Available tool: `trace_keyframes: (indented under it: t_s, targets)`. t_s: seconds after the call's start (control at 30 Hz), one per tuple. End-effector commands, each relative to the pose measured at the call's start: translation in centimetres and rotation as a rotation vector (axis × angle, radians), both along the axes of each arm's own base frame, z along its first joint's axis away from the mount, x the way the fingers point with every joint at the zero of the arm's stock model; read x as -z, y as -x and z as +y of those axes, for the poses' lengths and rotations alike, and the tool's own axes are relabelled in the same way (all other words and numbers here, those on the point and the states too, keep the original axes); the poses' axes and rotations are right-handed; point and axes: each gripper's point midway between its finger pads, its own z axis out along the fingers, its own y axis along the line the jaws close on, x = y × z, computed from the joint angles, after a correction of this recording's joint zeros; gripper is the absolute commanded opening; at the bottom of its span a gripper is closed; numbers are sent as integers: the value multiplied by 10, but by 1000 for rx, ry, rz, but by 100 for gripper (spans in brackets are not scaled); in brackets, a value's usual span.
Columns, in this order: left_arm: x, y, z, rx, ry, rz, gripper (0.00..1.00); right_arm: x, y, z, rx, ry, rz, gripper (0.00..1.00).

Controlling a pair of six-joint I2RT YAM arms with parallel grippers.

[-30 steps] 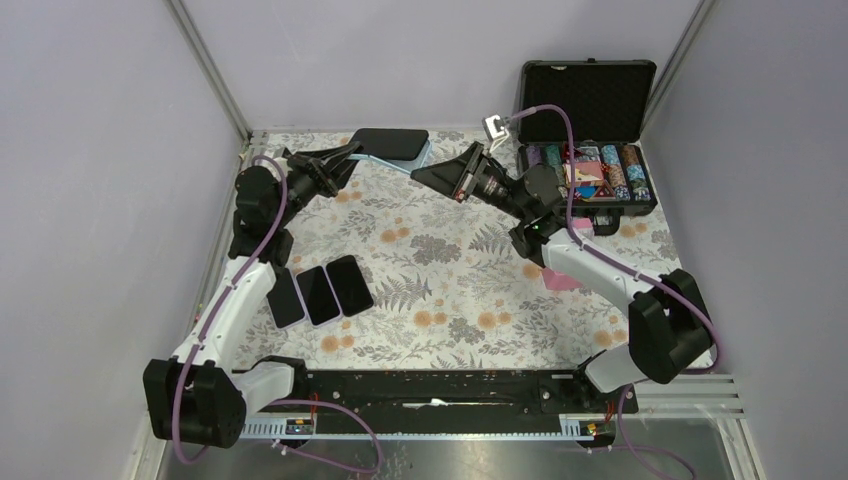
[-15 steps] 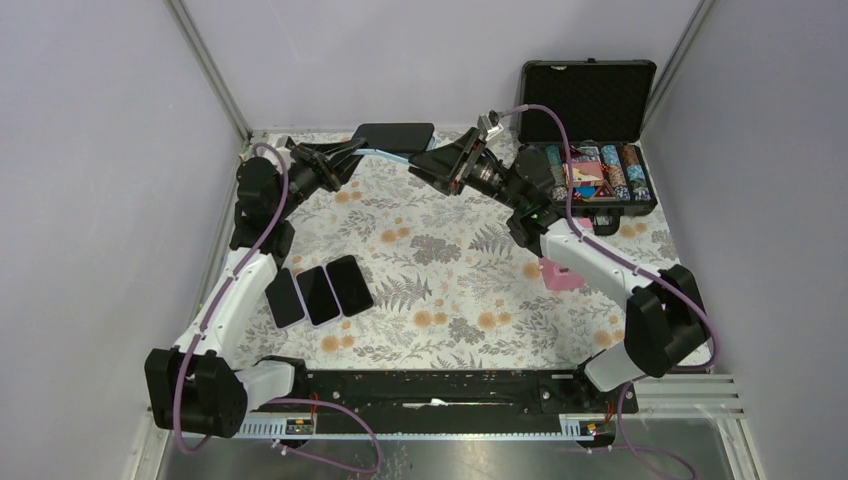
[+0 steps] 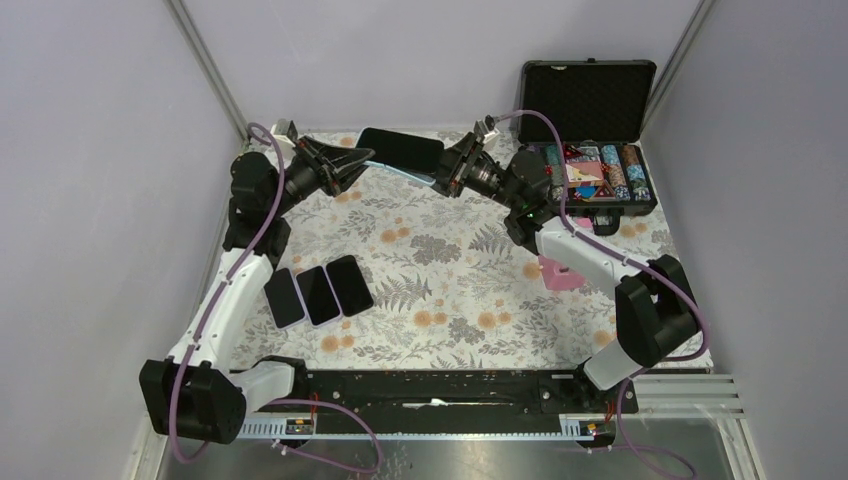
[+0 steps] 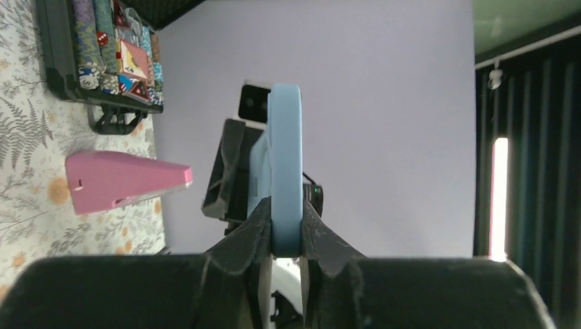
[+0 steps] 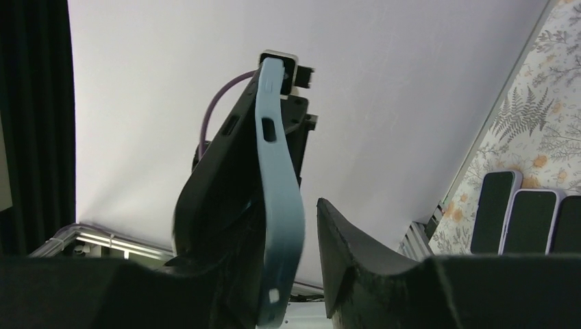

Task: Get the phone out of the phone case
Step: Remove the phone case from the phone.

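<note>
A black-screened phone (image 3: 400,148) in a light blue case (image 3: 418,174) is held in the air over the far middle of the table. My left gripper (image 3: 356,166) is shut on the case's left end; in the left wrist view both fingers (image 4: 255,226) clamp the blue case (image 4: 286,157) edge-on. My right gripper (image 3: 446,176) is at the phone's right end. In the right wrist view the blue case (image 5: 279,205) bends away from the black phone (image 5: 219,185) between the jaws of my right gripper (image 5: 288,236). Its right finger (image 5: 356,253) stands clear of the case.
Three phones (image 3: 318,292) lie side by side on the flowered cloth at the left, also in the right wrist view (image 5: 524,219). An open black case of poker chips (image 3: 588,170) stands at the back right. A pink object (image 3: 560,276) lies near the right arm.
The right gripper has opened wider at the phone's right end. The left gripper has carried the phone a little to the right and tilted it.
</note>
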Motion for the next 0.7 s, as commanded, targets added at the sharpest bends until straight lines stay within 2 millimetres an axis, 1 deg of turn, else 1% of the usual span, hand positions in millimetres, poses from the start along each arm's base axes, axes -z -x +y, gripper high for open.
trace_keyframes:
  t_s: [0.0,0.07,0.1,0.13,0.17,0.2,0.23,0.27,0.3,0.33,0.37,0.4,0.47,0.5,0.53,0.63,0.67]
  targets:
    - [-35,53,-17,185,-71,-214,0,10,-11,-1,39,0,-23,40]
    - [-28,52,-18,197,-91,-209,0,9,-12,-4,47,-4,-42,39]
    - [-26,52,-18,203,-95,-205,0,7,-13,-6,48,-14,-47,33]
    - [-24,52,-18,203,-101,-206,3,4,-12,-7,44,-29,-59,26]
    - [-21,50,-18,198,-108,-202,14,0,-11,-8,39,-43,-69,18]
    - [-19,48,-17,191,-122,-207,30,-2,-9,-9,36,-47,-74,11]
    - [-16,46,-16,183,-140,-208,44,-4,-8,-10,37,-43,-78,4]
    - [-13,42,-15,168,-170,-222,54,-2,-7,-10,40,-28,-74,0]
    - [-11,40,-12,148,-194,-229,63,2,-7,-11,42,-11,-67,0]
    - [-13,39,-10,133,-206,-251,70,7,-6,-11,48,11,-56,0]
    - [-17,41,-8,118,-217,-279,79,12,-5,-13,55,32,-42,0]
    - [-18,40,-6,101,-236,-295,86,17,-3,-14,55,49,-27,0]
    - [-16,40,-1,68,-316,-318,90,21,1,-15,47,66,2,0]
    - [-7,40,4,45,-379,-297,92,22,3,-16,47,71,12,0]
    - [0,37,12,0,-465,-294,94,26,4,-17,47,84,32,0]
    - [29,31,47,-152,-720,-248,98,38,7,-21,66,156,58,0]
    - [34,32,56,-184,-783,-253,99,43,7,-23,71,197,71,0]
